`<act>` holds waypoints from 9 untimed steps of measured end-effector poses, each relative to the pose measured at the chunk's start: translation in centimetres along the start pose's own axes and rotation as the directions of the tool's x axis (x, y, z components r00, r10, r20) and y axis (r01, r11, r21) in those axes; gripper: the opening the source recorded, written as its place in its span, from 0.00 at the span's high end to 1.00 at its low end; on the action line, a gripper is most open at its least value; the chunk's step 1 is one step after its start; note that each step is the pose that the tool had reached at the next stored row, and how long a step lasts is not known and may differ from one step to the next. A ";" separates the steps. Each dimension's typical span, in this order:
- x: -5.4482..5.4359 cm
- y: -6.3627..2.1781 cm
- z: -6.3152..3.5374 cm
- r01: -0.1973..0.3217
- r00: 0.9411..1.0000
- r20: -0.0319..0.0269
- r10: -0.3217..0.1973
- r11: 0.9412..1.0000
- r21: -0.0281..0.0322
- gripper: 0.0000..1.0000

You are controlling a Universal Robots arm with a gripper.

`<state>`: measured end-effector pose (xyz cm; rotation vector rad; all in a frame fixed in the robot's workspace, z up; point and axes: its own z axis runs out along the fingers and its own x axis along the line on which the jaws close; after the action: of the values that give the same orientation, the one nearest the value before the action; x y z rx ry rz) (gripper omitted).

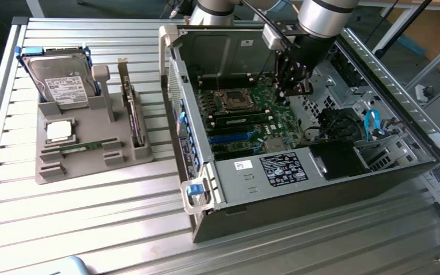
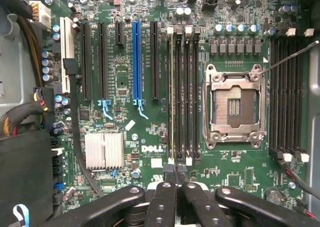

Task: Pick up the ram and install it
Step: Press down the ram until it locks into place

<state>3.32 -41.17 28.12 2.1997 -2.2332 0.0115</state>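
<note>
The ram (image 1: 78,148), a thin green stick, lies flat near the front of the grey holder tray (image 1: 52,172), at the exterior view's left. A second green stick (image 1: 239,120) stands edge-on in a memory slot (image 2: 172,97) beside the empty processor socket (image 2: 234,104). My gripper (image 1: 298,90) hangs inside the open computer case (image 1: 281,195), over the motherboard (image 2: 125,72). In the wrist view its black fingertips (image 2: 176,179) are pressed together just past the end of that slot. The gripper (image 2: 170,176) is shut, and I see nothing between its fingers.
The tray also holds a hard drive (image 1: 66,80), a square silver processor (image 1: 58,130) and an upright expansion card (image 1: 132,112). In the case, a blue slot (image 2: 136,62), a heatsink (image 2: 104,150), cable bundles (image 2: 20,117) and case walls surround the gripper.
</note>
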 end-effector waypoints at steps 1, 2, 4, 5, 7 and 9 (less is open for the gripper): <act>0.0 -0.01 0.13 0.000 1.000 0.000 0.000 1.000 0.000 0.89; 0.0 -0.01 0.23 0.000 1.000 0.000 0.000 1.000 0.000 0.89; 0.0 -0.01 0.43 0.000 1.000 0.000 0.000 1.000 0.000 0.89; 0.0 -0.01 0.53 0.000 1.000 0.000 0.000 1.000 0.000 0.89; 0.0 -0.01 0.73 0.000 1.000 0.000 0.000 1.000 0.000 0.89; 0.0 -0.01 0.94 0.000 1.000 0.000 0.000 1.000 0.000 0.89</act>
<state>3.33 -41.18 27.18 2.1992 -2.2337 0.0115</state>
